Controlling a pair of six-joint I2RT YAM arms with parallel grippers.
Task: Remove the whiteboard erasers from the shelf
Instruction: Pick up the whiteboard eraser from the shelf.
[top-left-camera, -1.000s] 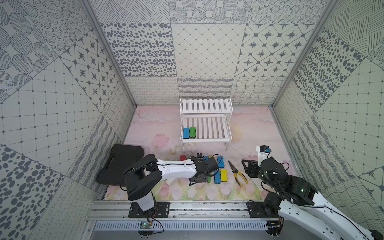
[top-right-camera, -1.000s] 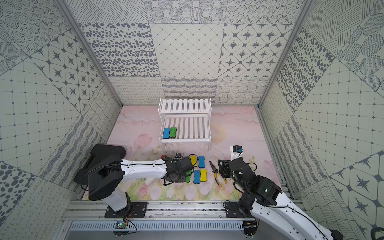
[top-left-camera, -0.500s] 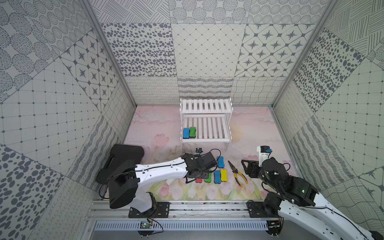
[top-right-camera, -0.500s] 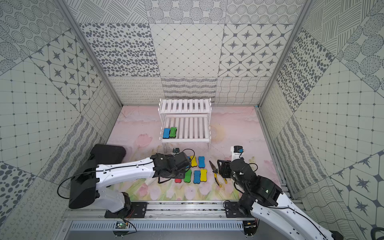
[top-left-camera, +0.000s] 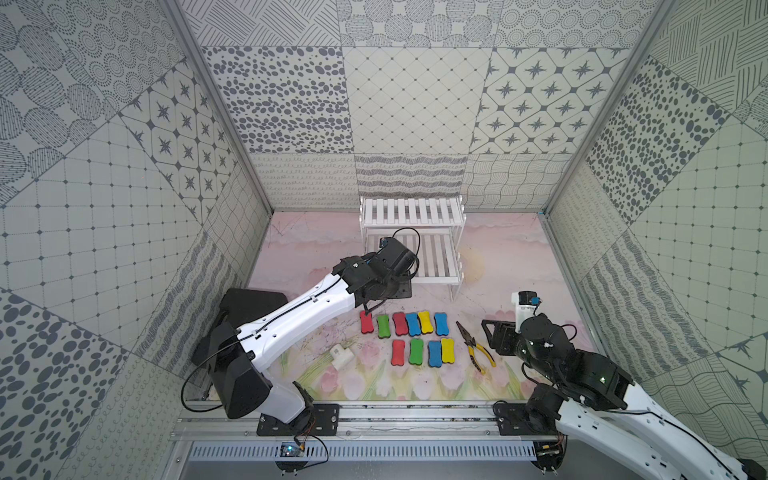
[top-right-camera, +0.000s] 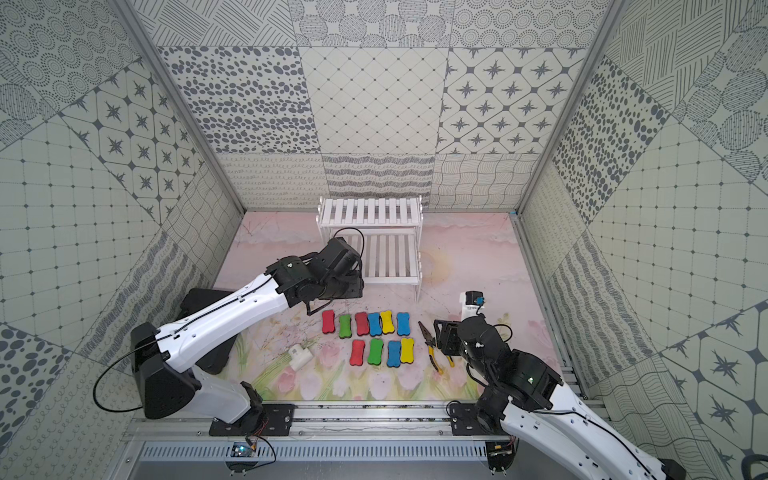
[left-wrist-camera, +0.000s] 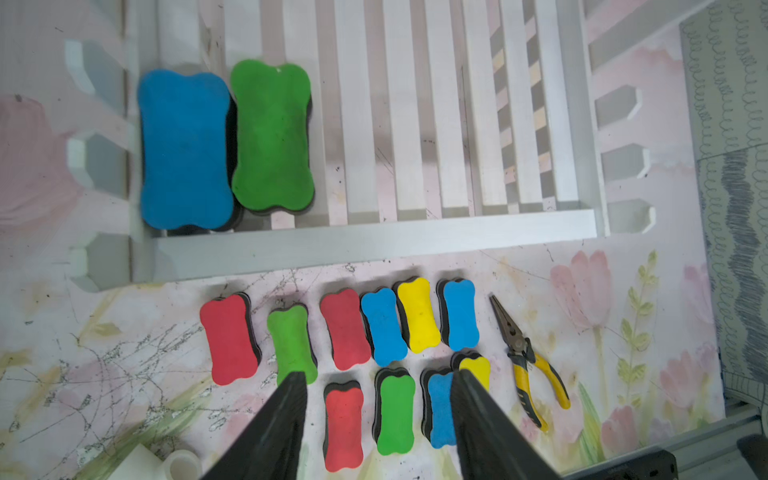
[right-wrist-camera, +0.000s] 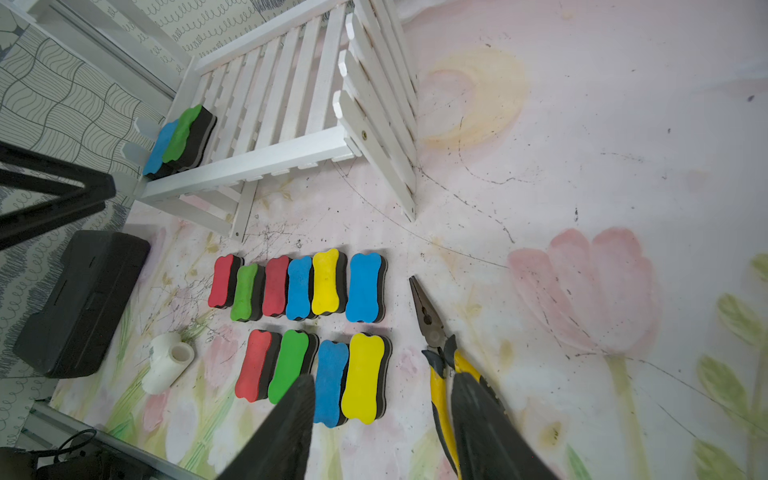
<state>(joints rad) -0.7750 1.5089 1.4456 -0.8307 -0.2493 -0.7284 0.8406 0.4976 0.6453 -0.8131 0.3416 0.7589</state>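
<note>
Top views: left arm (top-left-camera: 307, 309) hides erasers (left-wrist-camera: 185, 149) on shelf (top-left-camera: 411, 212).

In both top views the left arm (top-left-camera: 299, 316) hides the blue eraser (left-wrist-camera: 185, 149) and green eraser (left-wrist-camera: 271, 137). The white block (left-wrist-camera: 166, 465) is cropped.

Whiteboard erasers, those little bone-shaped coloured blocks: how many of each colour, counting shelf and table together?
Red bone-shaped erasers: 3
Green bone-shaped erasers: 3
Blue bone-shaped erasers: 4
Yellow bone-shaped erasers: 2
Total: 12
</note>
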